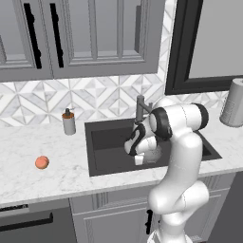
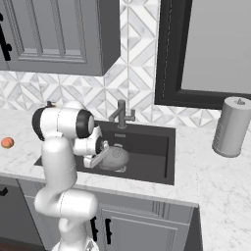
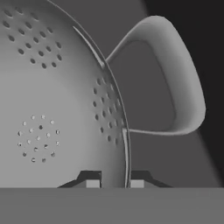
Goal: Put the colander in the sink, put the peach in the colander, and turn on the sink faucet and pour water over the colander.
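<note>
Gleaming dull grey, the colander [image 3: 52, 109] is a shallow metal bowl pricked with clusters of tiny holes, a wide loop handle curving off its rim. One colander shows, sitting low inside the sink [image 2: 157, 142], toward the basin's front wall and left of its middle in the right base view. The gripper [image 3: 113, 183] reaches down to it, its two fingertips [image 3: 92, 183] pinching the thin rim between them, one tip inside the bowl and one outside, near the root of the handle. Dark basin floor lies open beyond the handle and toward the right wall of the sink. One sink faucet [image 2: 121, 114] stands at the back edge of the basin. One peach [image 1: 42, 162] lies on the worktop [image 1: 52, 180], well left of the sink about midway between the back wall and the front edge, with bare marble around it. One soap bottle [image 1: 69, 122] stands by the back wall, one paper roll [image 2: 231, 126] at the right.
</note>
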